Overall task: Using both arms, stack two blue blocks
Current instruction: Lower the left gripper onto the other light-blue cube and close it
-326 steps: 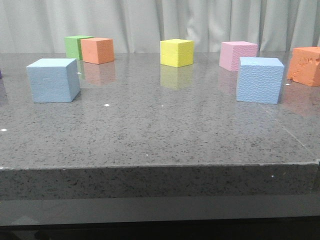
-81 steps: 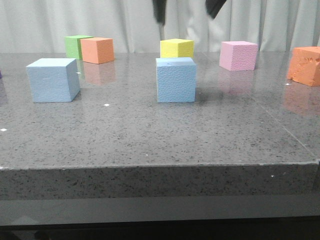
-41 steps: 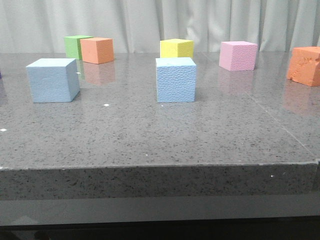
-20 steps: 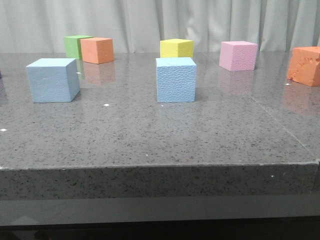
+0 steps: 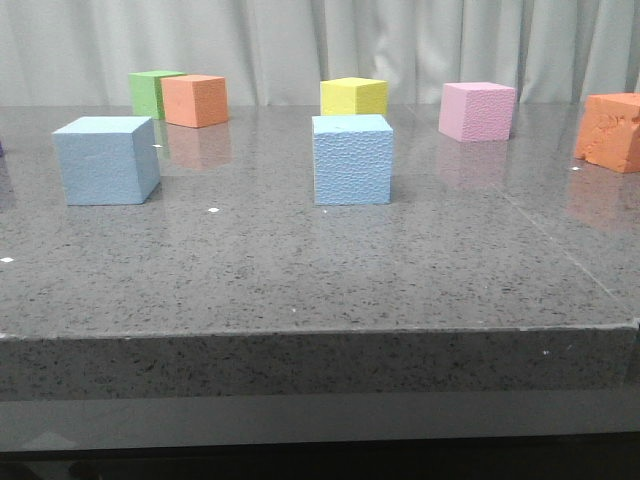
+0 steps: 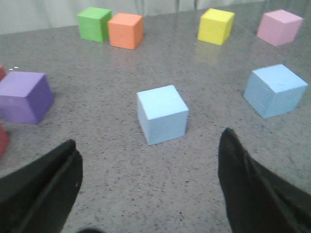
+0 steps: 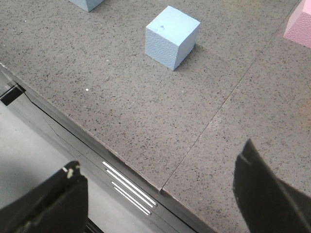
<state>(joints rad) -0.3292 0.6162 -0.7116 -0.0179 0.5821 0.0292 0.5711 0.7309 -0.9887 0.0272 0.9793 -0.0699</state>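
Green cube (image 5: 150, 93) touching orange cube (image 5: 195, 100); yellow cube (image 5: 353, 96), pink cube (image 5: 477, 110) apart.

the front view shows neither arm. each wrist view gives only the dark finger ends: the left gripper (image 6: 148, 182) has its fingers (image 6: 41, 189) cut by the picture's edge, and so has the right gripper (image 7: 160, 194), whose fingers (image 7: 269, 194) run off the corner. the orange cube at far right (image 5: 612, 131) is cut by the right edge of the front view, and its near face looks rough, too unclear to tell why. at the left edge of that view a dark sliver (image 5: 2, 148) cannot be made out. in the left wrist view two red shapes (image 6: 2, 141) are mostly cut off. in the right wrist view the pink cube (image 7: 300, 26) and the second blue block (image 7: 86, 4) show only as corners.
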